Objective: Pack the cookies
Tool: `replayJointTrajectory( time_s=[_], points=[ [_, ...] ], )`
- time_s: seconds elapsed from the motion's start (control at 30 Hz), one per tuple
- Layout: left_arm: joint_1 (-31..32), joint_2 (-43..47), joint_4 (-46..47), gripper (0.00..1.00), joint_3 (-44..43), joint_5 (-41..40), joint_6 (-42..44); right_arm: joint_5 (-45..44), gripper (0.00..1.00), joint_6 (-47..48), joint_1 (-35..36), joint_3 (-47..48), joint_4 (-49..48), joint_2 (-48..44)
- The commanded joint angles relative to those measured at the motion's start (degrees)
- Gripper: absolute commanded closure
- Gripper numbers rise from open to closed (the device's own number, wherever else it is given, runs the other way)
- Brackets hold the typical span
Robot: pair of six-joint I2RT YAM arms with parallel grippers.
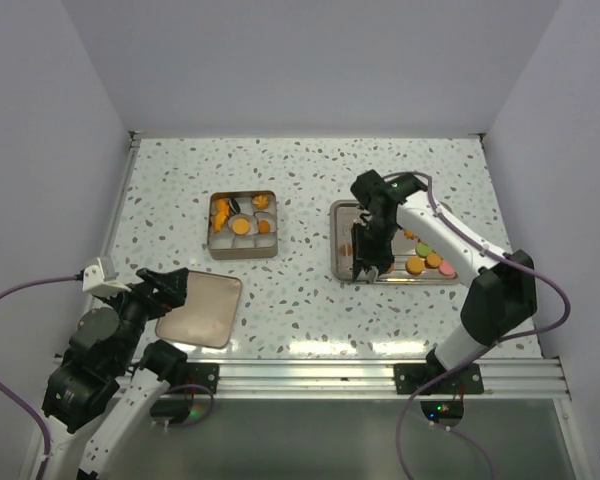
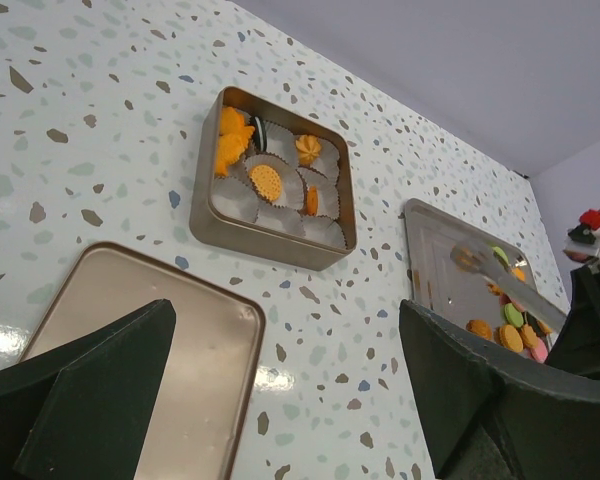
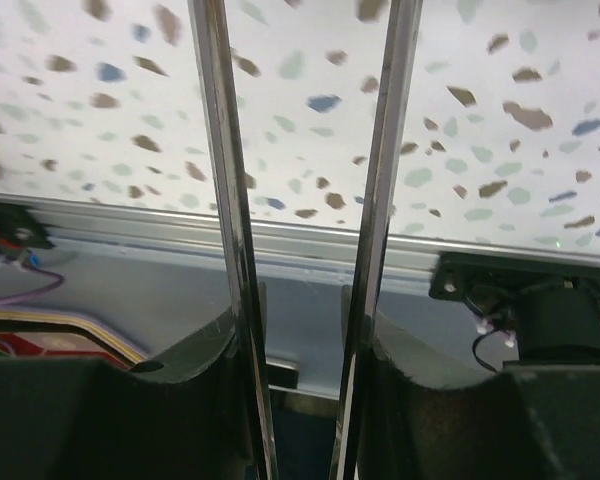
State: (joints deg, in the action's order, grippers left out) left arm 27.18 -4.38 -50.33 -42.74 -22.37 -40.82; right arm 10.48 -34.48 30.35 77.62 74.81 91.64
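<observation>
Orange cookies mostly lie on the tray at your right, and a few already sit in the paper cups of the box. You look to be just past the pick: your right hand hangs over the tray's left end, blades most likely closed on a cookie, so it needs to carry it to the box. Mind the tray rim. Your left hand gapes wide by the lid. The table between tray and box gives carrying room.
</observation>
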Motion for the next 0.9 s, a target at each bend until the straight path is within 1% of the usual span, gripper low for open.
replayJointTrajectory(
  time_s=[0.0,0.03,0.1,0.13,0.2,0.23,0.27,0.3,0.4,0.43,0.47,0.53,0.6,0.73,0.87],
  points=[
    [0.33,-0.63,1.90,0.00,0.03,-0.57,0.74,2.44,0.72,0.38,0.23,9.98,2.88,1.79],
    [0.33,-0.63,1.98,0.00,0.03,-0.57,0.74,3.40,0.72,0.03,0.50,14.18,3.06,2.49],
    [0.33,-0.45,1.99,0.00,0.03,-0.57,0.74,4.28,0.73,-1.20,2.60,18.51,3.50,5.38],
    [0.33,-0.45,1.99,0.00,0.03,-0.57,0.74,4.81,0.72,-1.73,3.65,23.23,3.85,6.70],
    [0.33,-0.36,1.99,0.00,0.11,-0.57,0.74,5.51,0.72,-3.22,7.61,28.08,4.21,11.18],
    [0.33,-0.36,1.99,0.00,0.11,-0.66,0.83,6.56,0.73,-3.66,9.10,33.24,4.30,12.68],
    [0.33,-0.36,2.07,0.00,0.03,-0.66,0.83,7.27,0.73,-4.71,11.99,35.82,4.30,14.26],
    [0.33,-0.45,2.07,0.00,0.11,-0.66,0.74,7.88,0.73,-5.33,13.49,40.89,3.86,18.01],
    [0.33,-0.45,2.07,0.00,0.11,-0.66,0.65,10.87,0.74,-7.43,18.33,47.77,2.63,23.48],
    [0.33,-0.36,1.99,0.00,0.11,-0.66,0.65,11.75,0.74,-7.79,19.30,51.88,2.37,27.07],
    [0.33,-0.36,2.07,0.00,0.11,-0.74,0.65,12.28,0.74,-8.23,20.88,53.84,2.01,28.84],
    [0.24,-0.36,1.99,0.00,0.11,-0.74,0.65,13.86,0.74,-9.37,22.03,57.70,0.79,31.57],
    [0.33,-0.28,1.98,0.00,0.11,-0.83,0.56,15.61,0.74,-10.51,22.82,58.69,-1.14,34.39],
    [0.33,-0.19,1.81,0.00,0.03,-1.01,0.48,17.64,0.74,-12.19,23.53,56.24,-5.45,35.45],
    [0.33,-0.19,1.90,0.00,0.03,-1.01,0.48,18.00,0.73,-12.37,23.62,55.36,-6.69,36.68]
  ],
)
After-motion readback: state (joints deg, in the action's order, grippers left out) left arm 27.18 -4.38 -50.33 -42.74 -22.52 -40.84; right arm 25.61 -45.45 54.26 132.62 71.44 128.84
